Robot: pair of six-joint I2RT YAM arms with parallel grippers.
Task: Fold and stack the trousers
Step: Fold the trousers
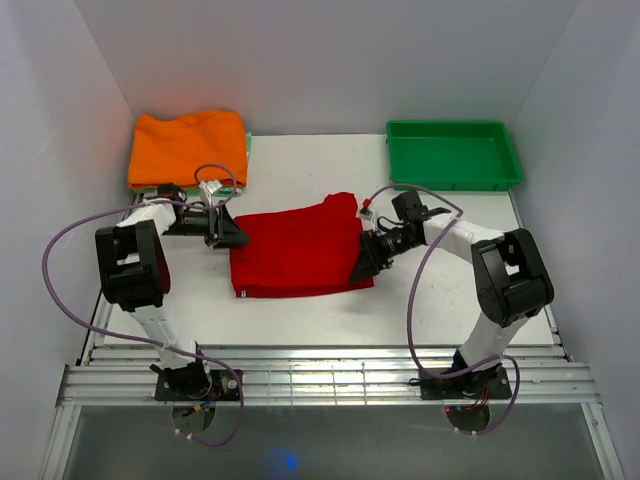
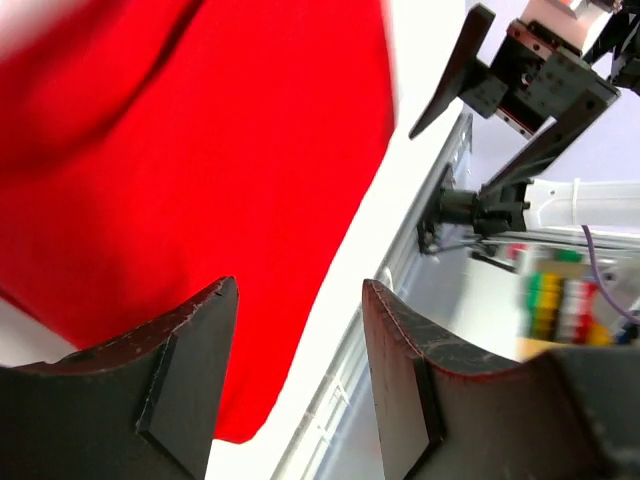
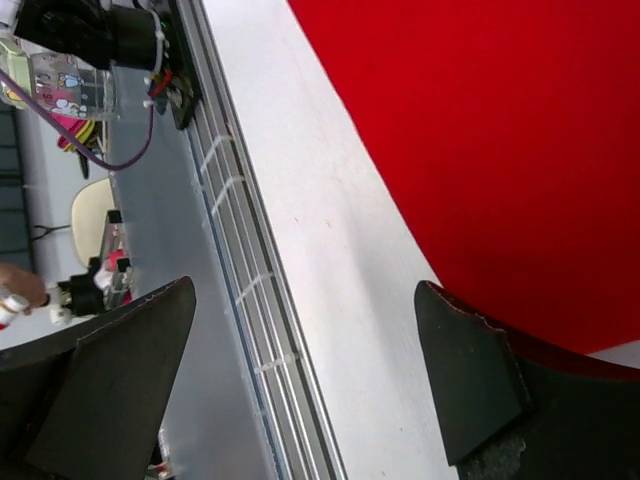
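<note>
Fingers [image 2: 190, 370] of the left gripper [image 2: 300, 290] stand moderately apart with nothing between them. They hover over the 9 o'clock edge of the trousers [image 1: 300, 250]. The trousers lie as a folded red rectangle at the centre of the table [image 1: 320, 170]. The right gripper [image 1: 360, 268] is spread wide and empty, poised at the bundle's 4 o'clock corner; whether it touches the cloth cannot be told. An orange folded garment [image 1: 187, 147] lies at the table's 11 o'clock, a green tray [image 1: 455, 155] at 1 o'clock.

Hazards, as judged:
- **Partial pinch:** a jaw that catches only the top layer would peel the fold open on lifting.
- **Loose corner:** the bundle's 1 o'clock corner juts past the rest and may trail or unroll in transit.
- **Narrower left gap:** the left jaws could ride over the stacked layers rather than take them in.
- **Uneven lift:** unequal lifting by the two arms would skew the rectangle, so it lands crooked on the stack.
</note>
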